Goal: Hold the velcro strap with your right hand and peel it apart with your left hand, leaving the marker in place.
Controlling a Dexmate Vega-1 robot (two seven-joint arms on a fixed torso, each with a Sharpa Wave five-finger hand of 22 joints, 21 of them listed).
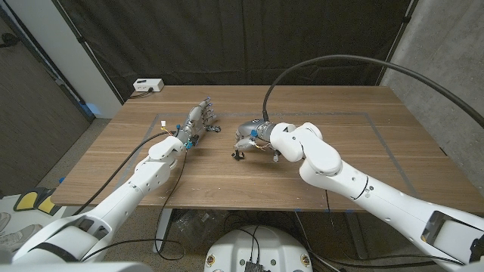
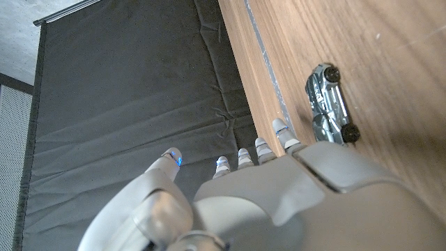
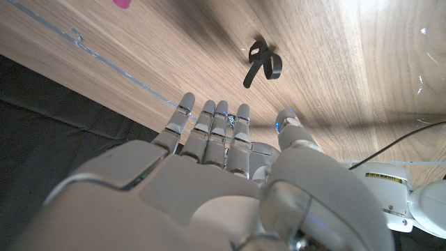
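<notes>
The strap (image 3: 263, 62), a small black velcro loop, lies on the bare wood of the table (image 1: 318, 113) near its middle; in the head view it shows as a dark shape (image 1: 240, 155) just beside the right hand's fingertips, on the side toward the left arm. In the right wrist view the loop sits apart from the fingers (image 3: 210, 118), with clear wood between them, and its loose end sticks out to one side. No hand touches it. The right hand (image 1: 257, 136) is over the table centre, fingers extended and side by side, grasping nothing. The left hand (image 1: 195, 125) is well apart from the strap, nearer the table's far left part, fingers reaching away from the robot; the left wrist view shows its fingers (image 2: 242, 157) straight and released, with nothing in them. A toy car (image 2: 329, 103), silver-grey with black wheels, sits on the wood just beside the left fingertips, well in from the table's far edge; whether it touches them cannot be told. A pink object (image 3: 122, 3) is cut off at the right wrist picture's border. A white box (image 1: 147, 85) rests at the far left corner of the table, against the black curtain (image 1: 227, 38).
</notes>
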